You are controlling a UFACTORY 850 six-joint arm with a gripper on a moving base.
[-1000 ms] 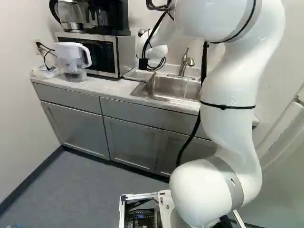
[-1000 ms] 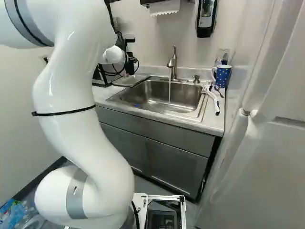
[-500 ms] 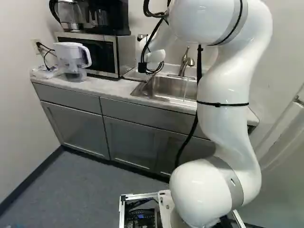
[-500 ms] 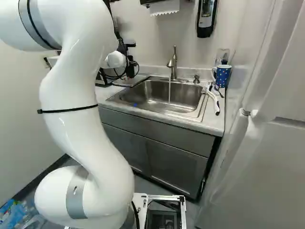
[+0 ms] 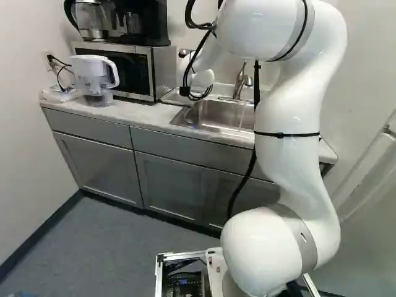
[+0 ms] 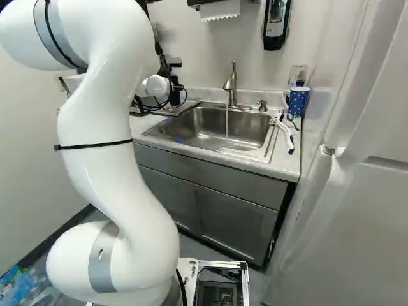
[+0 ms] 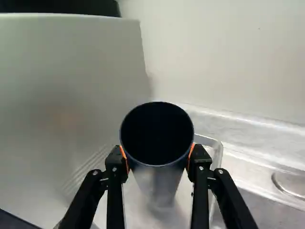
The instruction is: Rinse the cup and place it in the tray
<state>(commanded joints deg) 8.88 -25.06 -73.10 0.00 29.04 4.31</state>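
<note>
Over the tray (image 7: 218, 156), our jaws grip the cup (image 7: 159, 179) from both sides. Our arm (image 6: 105, 166) has reached slightly farther forward while the base (image 6: 220, 263) stayed put, so we judge placing is under way; we cannot tell whether the cup touches down.

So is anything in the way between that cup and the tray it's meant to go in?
Nothing visible. In the wrist view the cup, held by the gripper, has the metal tray right beyond its base; I can't tell whether they touch.
</note>
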